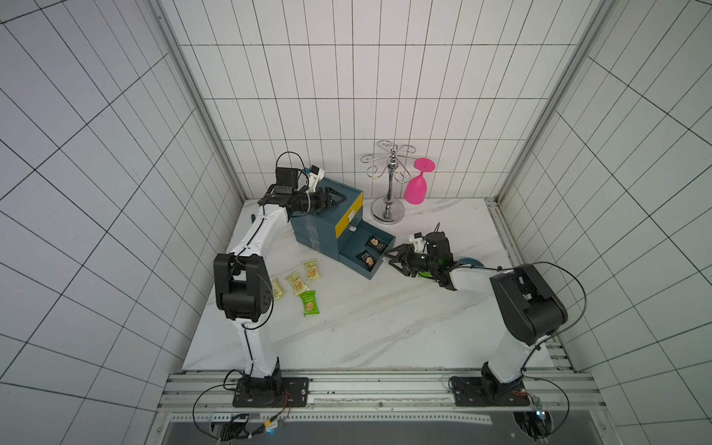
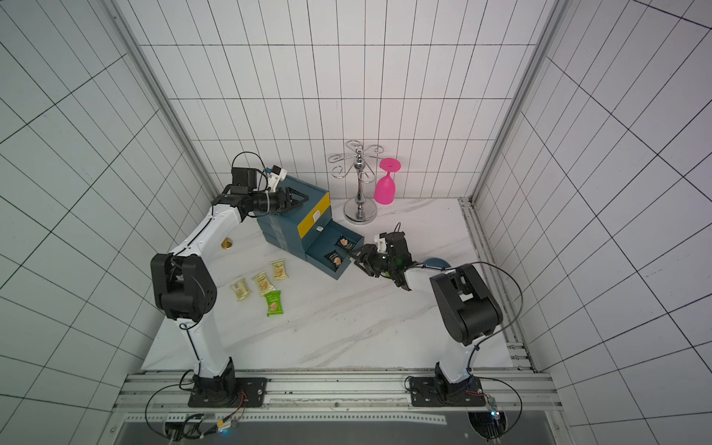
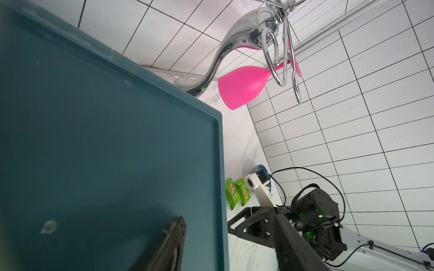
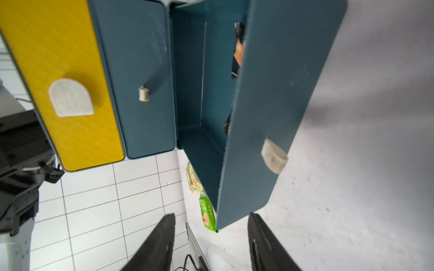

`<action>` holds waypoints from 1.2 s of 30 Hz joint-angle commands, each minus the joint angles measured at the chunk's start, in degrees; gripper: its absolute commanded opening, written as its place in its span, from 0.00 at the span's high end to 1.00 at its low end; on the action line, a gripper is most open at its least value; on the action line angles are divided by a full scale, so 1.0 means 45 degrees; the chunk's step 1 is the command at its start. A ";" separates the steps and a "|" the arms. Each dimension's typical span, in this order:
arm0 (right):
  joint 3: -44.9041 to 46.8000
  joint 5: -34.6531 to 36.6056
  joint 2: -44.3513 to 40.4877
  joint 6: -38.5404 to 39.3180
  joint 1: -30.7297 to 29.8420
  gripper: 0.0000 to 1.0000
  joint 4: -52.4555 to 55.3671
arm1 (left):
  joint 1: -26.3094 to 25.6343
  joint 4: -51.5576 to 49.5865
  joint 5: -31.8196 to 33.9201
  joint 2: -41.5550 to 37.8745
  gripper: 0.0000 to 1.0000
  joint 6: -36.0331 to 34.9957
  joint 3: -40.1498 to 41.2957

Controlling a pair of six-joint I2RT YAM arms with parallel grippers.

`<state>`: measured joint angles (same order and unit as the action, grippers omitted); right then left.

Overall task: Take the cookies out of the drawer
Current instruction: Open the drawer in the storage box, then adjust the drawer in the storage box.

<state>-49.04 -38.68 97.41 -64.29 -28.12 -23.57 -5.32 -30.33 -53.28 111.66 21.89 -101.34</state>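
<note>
Right wrist view: the right gripper (image 4: 211, 214), spread and empty, faces the open drawer (image 4: 270, 93) holding black cookies (image 4: 237, 58).

Both top views look steeply down from high above the near edge at the whole table (image 1: 385, 327), while 2 wrist cameras sit close against the drawer cabinet (image 3: 105, 140), shared by all 4 views.

We see a white marble tabletop (image 1: 385, 331). Far left on it stands a blue drawer cabinet (image 1: 312, 231), with a chrome stemware rack (image 1: 388, 212) to its right. Nearer, at left, lie three yellow cookie packets (image 1: 297, 282), a green packet (image 1: 309, 303) just beside them. Two more green packets (image 3: 237, 196) sit right of the cabinet.
</note>
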 commanded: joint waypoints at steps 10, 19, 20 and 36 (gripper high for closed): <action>-1.1398 0.3851 0.1523 1.1000 -0.0708 0.45 1.9079 | -0.0225 -0.1483 -0.0070 0.0227 0.36 0.0312 0.0374; -1.6674 0.4320 0.5516 1.3362 -0.2167 0.44 2.1767 | -0.0275 -0.1386 -0.0074 0.0304 0.37 0.0441 0.0289; -1.7035 0.4375 0.5868 1.3535 -0.2296 0.44 2.1865 | -0.0281 -0.1386 -0.0078 0.0341 0.37 0.0463 0.0269; -1.9374 0.5424 0.8932 1.5139 -0.2780 0.39 2.2163 | -0.0263 -0.0929 -0.0082 0.0556 0.37 0.0634 0.0586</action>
<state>-134.08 -15.70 135.04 1.67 -40.27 74.26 -6.33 -29.58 -54.22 111.61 24.10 -101.01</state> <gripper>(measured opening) 0.608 0.631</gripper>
